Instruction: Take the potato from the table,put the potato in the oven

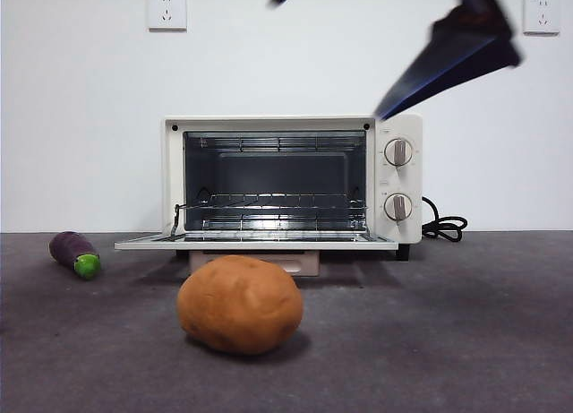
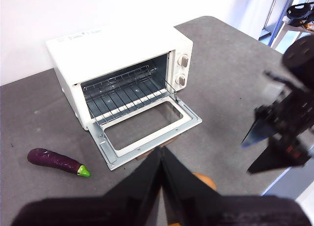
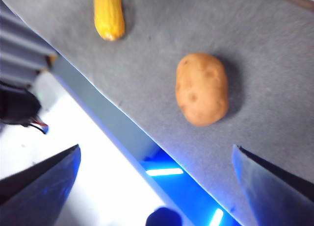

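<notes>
Right tool agape, left tool pinched.

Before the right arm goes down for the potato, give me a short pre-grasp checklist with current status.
1. Oven door down, rack clear: ok.
2. Potato free on the table, nothing touching it: ok.
3. Right gripper open wide enough, potato ahead between its fingers: ok.
4. Left gripper shut and held high, back from the potato, out of the way: ok.
5. Eggplant away from the path: ok.
6. Corn clear of the potato: ok.
</notes>
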Controlling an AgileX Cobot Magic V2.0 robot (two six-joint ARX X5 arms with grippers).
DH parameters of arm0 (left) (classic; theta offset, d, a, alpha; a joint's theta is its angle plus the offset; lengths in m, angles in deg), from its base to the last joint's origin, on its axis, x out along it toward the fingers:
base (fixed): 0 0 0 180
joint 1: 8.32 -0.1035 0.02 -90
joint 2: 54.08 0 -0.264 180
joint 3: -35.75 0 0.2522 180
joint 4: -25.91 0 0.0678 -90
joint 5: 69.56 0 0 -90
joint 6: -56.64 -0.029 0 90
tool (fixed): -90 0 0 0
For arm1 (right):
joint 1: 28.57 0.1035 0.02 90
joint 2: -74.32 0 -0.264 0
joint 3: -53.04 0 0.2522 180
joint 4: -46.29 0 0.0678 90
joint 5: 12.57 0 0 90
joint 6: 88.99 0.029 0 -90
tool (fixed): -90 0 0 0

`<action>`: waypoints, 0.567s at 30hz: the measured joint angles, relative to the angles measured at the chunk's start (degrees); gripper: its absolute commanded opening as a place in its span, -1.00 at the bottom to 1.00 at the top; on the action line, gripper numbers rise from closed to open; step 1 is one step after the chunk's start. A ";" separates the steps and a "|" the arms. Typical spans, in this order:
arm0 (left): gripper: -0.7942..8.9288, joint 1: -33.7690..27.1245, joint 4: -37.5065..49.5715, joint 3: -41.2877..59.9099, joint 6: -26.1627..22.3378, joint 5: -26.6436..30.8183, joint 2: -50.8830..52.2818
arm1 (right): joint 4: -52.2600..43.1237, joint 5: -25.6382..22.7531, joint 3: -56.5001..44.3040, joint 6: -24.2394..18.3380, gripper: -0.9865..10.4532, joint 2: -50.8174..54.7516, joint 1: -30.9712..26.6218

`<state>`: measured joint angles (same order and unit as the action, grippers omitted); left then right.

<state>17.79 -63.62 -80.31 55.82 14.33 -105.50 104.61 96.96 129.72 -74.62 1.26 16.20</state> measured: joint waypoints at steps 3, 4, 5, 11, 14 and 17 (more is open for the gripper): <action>-0.85 0.00 -0.02 0.00 0.04 0.00 0.17 | 0.22 -3.48 3.28 -0.72 0.67 -5.29 2.95; -0.85 0.00 -0.02 0.00 0.04 0.00 0.17 | 0.66 -4.90 4.66 -1.14 0.67 -7.13 3.76; -0.85 0.00 -0.02 0.00 0.04 0.00 0.17 | 0.96 -6.10 5.79 -1.75 0.67 -8.68 4.31; -0.85 0.00 -0.02 0.00 0.42 0.00 0.17 | 5.88 -12.61 13.86 -6.38 0.67 -18.84 5.42; -0.85 0.00 -0.02 0.00 0.42 0.00 0.17 | 7.02 -13.79 17.33 -8.52 0.67 -23.61 5.35; -0.85 0.00 -0.02 0.00 0.42 0.00 0.17 | 7.89 -13.79 20.04 -10.51 0.67 -27.58 5.42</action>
<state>17.79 -63.64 -80.31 56.23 14.33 -105.32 112.50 83.17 149.76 -85.14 -26.32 21.62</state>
